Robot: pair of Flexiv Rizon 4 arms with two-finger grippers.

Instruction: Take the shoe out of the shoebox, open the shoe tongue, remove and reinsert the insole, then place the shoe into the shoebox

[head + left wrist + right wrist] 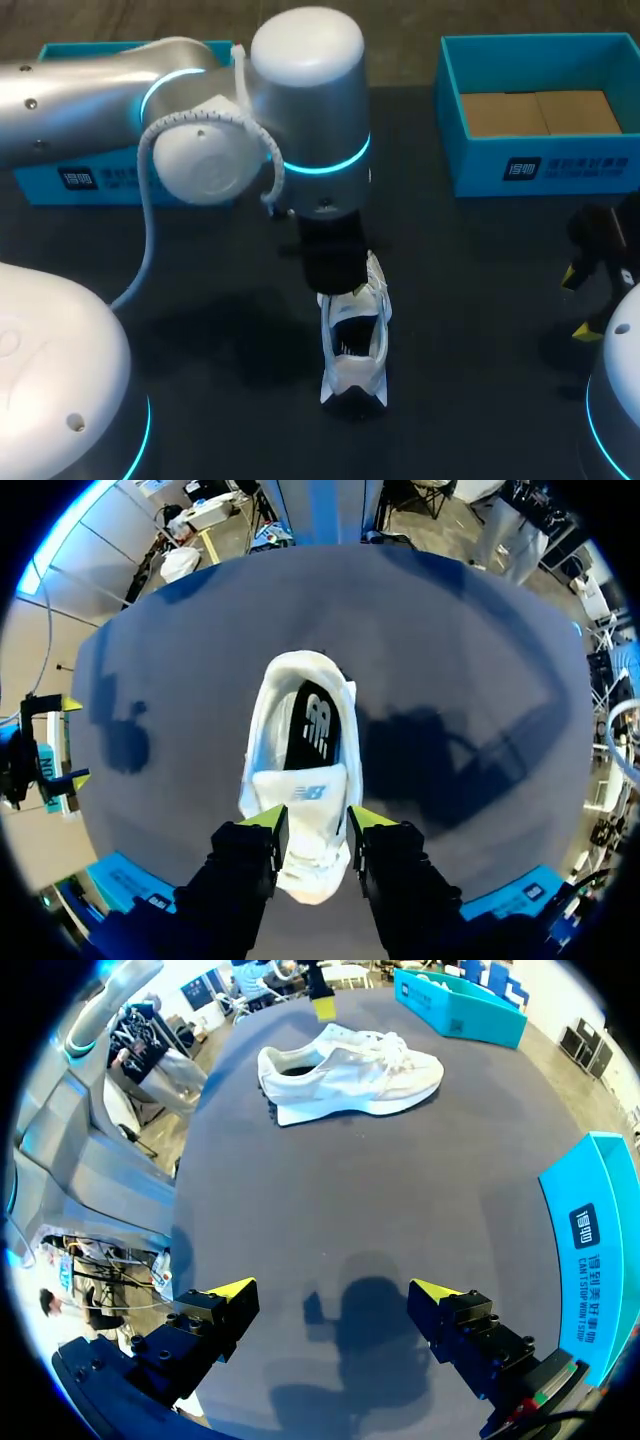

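White sneaker (355, 345): out of the box, upright on its sole near the middle of the dark table (210, 290), well apart from both teal pieces. Heel end points toward the robot; toe end is hidden under the left gripper (315, 825).

Left wrist view: jaws spread, one yellow tip on each side of the laced forefoot, just beside the upper. Tongue (300, 790) lies just ahead of the tips. The black insole (315, 730) is visible inside the opening.

Right gripper (332, 1295): at the table's right edge in the head view, jaws wide apart, nothing between them, bare tabletop below. The sneaker lies side-on well ahead of it.

Open teal shoebox (540, 165): at the far right of the table, brown cardboard showing inside. It is just beside the right gripper in the right wrist view.

Second teal box piece (80, 185): far left, partly hidden by the left arm (150, 95); box or lid, cannot tell.
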